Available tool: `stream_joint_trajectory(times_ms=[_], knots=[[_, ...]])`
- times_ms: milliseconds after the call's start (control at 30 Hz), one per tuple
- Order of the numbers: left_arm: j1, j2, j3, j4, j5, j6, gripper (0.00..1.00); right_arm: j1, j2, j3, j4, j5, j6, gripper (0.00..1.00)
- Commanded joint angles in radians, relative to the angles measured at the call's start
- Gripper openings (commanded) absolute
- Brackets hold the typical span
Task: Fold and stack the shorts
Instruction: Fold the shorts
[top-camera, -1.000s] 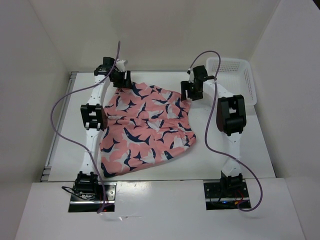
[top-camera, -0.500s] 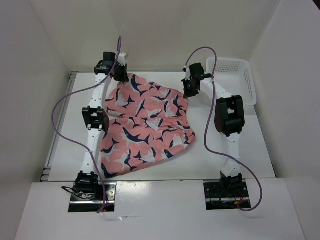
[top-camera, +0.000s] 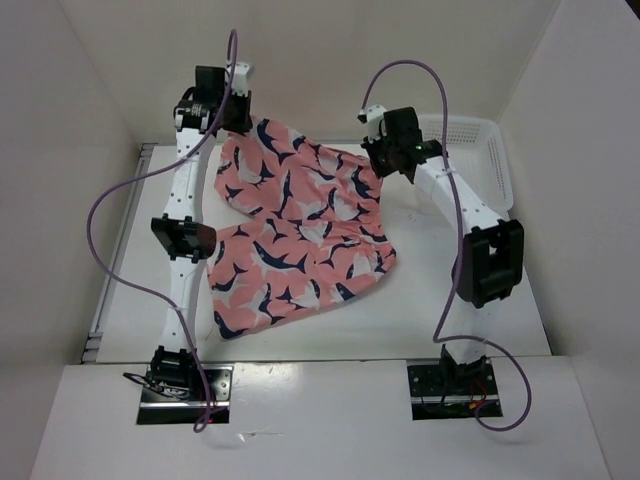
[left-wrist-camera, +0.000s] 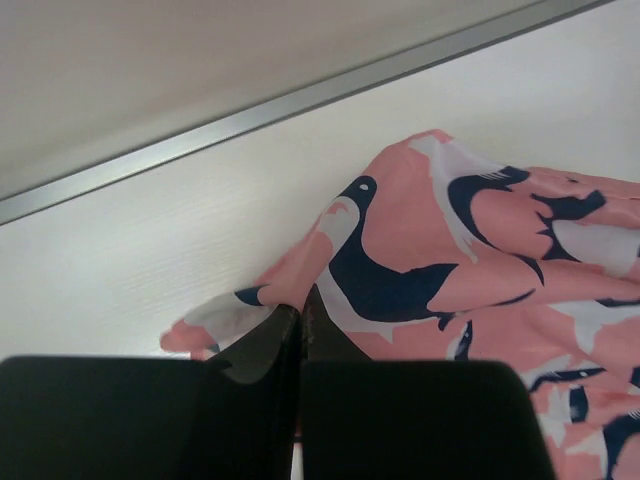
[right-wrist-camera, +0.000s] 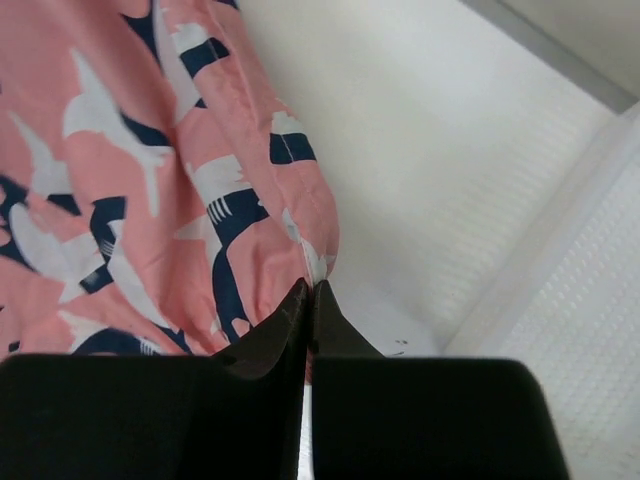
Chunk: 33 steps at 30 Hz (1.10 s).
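Observation:
The salmon-pink shark-print shorts (top-camera: 295, 235) hang by their far edge between both grippers, while the near part still lies on the table. At the far left corner my left gripper (top-camera: 236, 128) is shut on the fabric; its wrist view shows the cloth (left-wrist-camera: 440, 270) pinched between the black fingertips (left-wrist-camera: 300, 315). My right gripper (top-camera: 378, 160) is shut on the far right corner, where the hem (right-wrist-camera: 300, 215) runs into the closed tips (right-wrist-camera: 308, 292).
A white mesh basket (top-camera: 470, 150) stands at the back right, close to the right arm, and its wall (right-wrist-camera: 580, 300) shows in the right wrist view. A metal rail (left-wrist-camera: 300, 100) runs along the table's far edge. White walls enclose the table.
Both grippers closed on the shorts' far corners and rose, lifting the far edge off the table. The near part slid slightly toward the back.

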Motion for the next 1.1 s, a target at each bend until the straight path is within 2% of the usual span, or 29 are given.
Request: stream_joint_trajectory(times_ms=[0, 133, 233, 433, 600, 767, 900, 967, 1033, 1067], knots=[[-0.019, -0.096, 0.036, -0.088, 0.002, 0.003, 0.0, 0.028, -0.123, -0.089, 0.053, 0.059, -0.117, 0.0], [-0.077, -0.119, 0.036, -0.292, 0.024, 0.003, 0.0, 0.092, -0.243, -0.241, 0.096, 0.093, -0.206, 0.0], [-0.088, -0.15, 0.036, -0.292, -0.025, 0.003, 0.0, 0.127, -0.344, -0.374, 0.15, 0.093, -0.239, 0.0], [-0.088, -0.182, 0.036, -0.292, -0.123, 0.003, 0.0, 0.128, -0.412, -0.457, 0.161, 0.112, -0.239, 0.0], [-0.178, -0.233, 0.036, -0.292, -0.168, 0.003, 0.0, 0.128, -0.444, -0.484, 0.184, 0.112, -0.248, 0.0], [-0.219, -0.335, 0.036, -0.118, -0.295, 0.003, 0.0, 0.128, -0.464, -0.507, 0.204, 0.112, -0.219, 0.0], [-0.24, -0.382, 0.036, -0.12, -0.387, 0.003, 0.0, 0.128, -0.473, -0.528, 0.225, 0.098, -0.21, 0.0], [-0.26, -0.382, 0.036, -0.105, -0.508, 0.003, 0.0, 0.128, -0.473, -0.537, 0.225, 0.098, -0.21, 0.0], [-0.26, -0.382, 0.036, -0.096, -0.495, 0.003, 0.0, 0.128, -0.482, -0.547, 0.234, 0.098, -0.21, 0.0], [-0.26, -0.382, 0.036, -0.121, -0.414, 0.003, 0.0, 0.128, -0.482, -0.547, 0.234, 0.089, -0.201, 0.0]])
